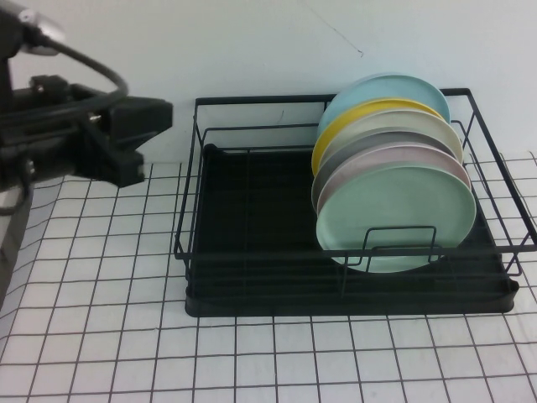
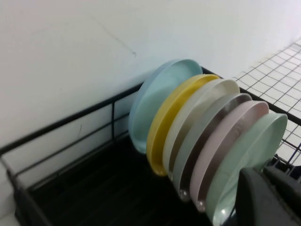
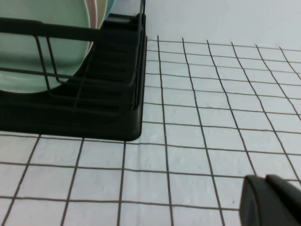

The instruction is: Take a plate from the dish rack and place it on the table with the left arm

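Note:
The mint-green plate (image 1: 394, 214) stands upright at the front of a row of several plates in the right half of the black dish rack (image 1: 252, 218). A pale pink plate (image 1: 403, 155) stands just behind it. My left gripper (image 1: 155, 117) hangs in the air left of the rack, apart from it, fingers together and empty. In the left wrist view the mint-green plate (image 2: 249, 146) is the nearest plate to my left gripper (image 2: 263, 175). My right gripper (image 3: 267, 181) is shut and empty low over the table (image 3: 188, 141), to the right of the rack (image 3: 108, 117).
Behind the pink plate stand grey, cream, yellow (image 1: 369, 113) and light blue (image 1: 382, 88) plates. The rack's left half holds nothing. The gridded table (image 1: 252, 361) stretches in front of and left of the rack. A white wall is behind.

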